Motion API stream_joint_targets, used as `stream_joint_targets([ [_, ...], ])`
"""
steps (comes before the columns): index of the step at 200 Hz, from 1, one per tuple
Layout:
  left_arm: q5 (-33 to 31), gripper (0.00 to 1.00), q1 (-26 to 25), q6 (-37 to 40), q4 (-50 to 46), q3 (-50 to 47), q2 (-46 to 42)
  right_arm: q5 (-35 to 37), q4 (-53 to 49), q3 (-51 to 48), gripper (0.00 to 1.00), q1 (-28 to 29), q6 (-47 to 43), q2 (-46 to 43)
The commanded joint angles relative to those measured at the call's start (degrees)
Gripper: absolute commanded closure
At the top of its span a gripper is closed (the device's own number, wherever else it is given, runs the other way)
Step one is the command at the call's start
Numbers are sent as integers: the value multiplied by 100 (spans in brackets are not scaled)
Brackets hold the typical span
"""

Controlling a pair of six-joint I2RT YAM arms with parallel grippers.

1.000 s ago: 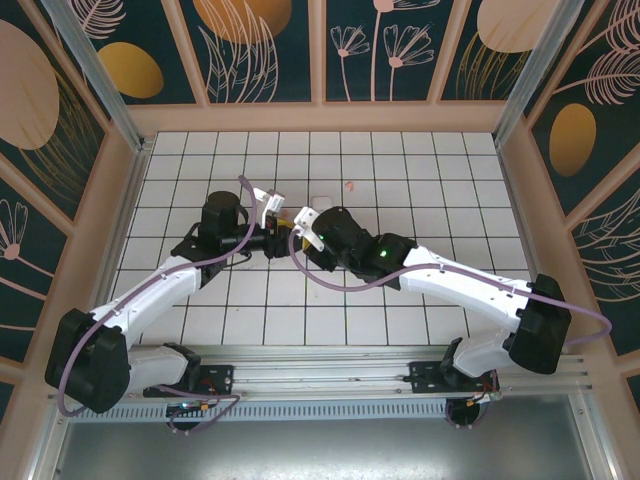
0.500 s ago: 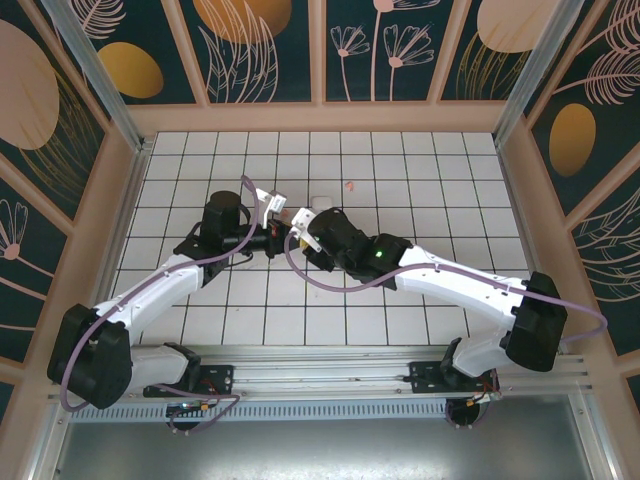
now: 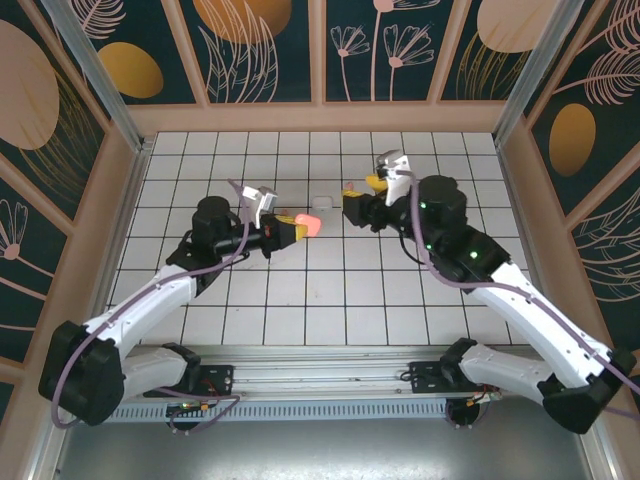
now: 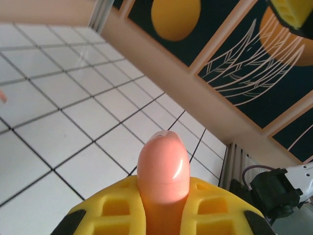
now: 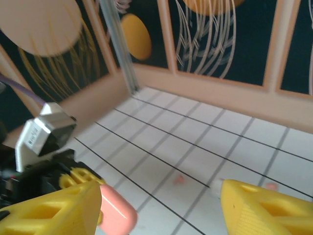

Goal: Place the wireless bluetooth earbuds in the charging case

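The left gripper (image 3: 289, 229) sits a little left of centre in the overhead view, clamped tight on a salmon-pink charging case (image 3: 308, 226). The case pokes out past the yellow fingers (image 4: 215, 205) towards the middle of the frame. In the left wrist view it stands bottom centre, rounded end up, squeezed between the two yellow pads and held clear above the white tiled table (image 3: 300, 300).

The right gripper (image 5: 161, 192) hangs just right of centre in the overhead view, facing the case across a small gap. Its jaws stand wide apart with nothing between them. Its own camera shows one yellow finger (image 5: 54, 205) at the lower left and the other at the lower right, with the pink case peeking in beside the left one.

The earbuds lie on the tiles. One pink earbud (image 5: 179, 179) is low in the middle of the right wrist view, between the two fingers, and a second pink earbud (image 5: 270, 186) shows just above the right finger. A small white piece (image 5: 215, 184), tucked against that finger's tip, may be a white earbud, though it is too hidden to be sure. From above it shows as a white speck (image 3: 320, 203) near the centre, just above the held case.
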Motion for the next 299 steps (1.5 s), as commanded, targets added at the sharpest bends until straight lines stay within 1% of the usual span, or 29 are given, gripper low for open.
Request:
stream_joint_targets([
  [1,49,100,1,68,1353,-214,-239,-787,333,-187,34,-23,680,132],
  [12,42,100,2,16,1661,-301,-309,-960,339,-178,34,-23,734,212],
  [32,32,100,1,-1,1911,-378,-410,-1384,444,-196,34,-23,800,380],
  [64,31,100,-2,-36,1977,-476,-595,-1964,549,-188,33,-14,817,676],
  [85,-28,100,-6,-87,2037,-612,-784,-2182,584,-194,33,-10,763,772],
  [116,18,100,-6,-196,2091,-706,-950,-2098,672,-281,33,-12,687,831],
  [140,80,100,-1,-196,2021,-696,-1017,-2223,742,-212,33,-10,653,974],
  [182,127,100,2,-226,2015,-670,-1038,-2159,561,46,33,178,430,1236],
  [195,154,100,-1,-249,2054,-670,-1036,-2028,508,83,34,176,438,1290],
  [212,187,100,0,-249,2047,-673,-1037,-1537,367,167,34,134,519,1336],
  [230,211,100,-6,-277,2093,-716,-1036,-1367,318,251,34,-18,678,1393],
  [249,205,100,2,-368,2230,-797,-1036,-1336,285,344,34,-132,796,1532],
  [299,138,100,2,-475,2488,-977,-1008,-1353,130,529,34,-138,944,1819],
])
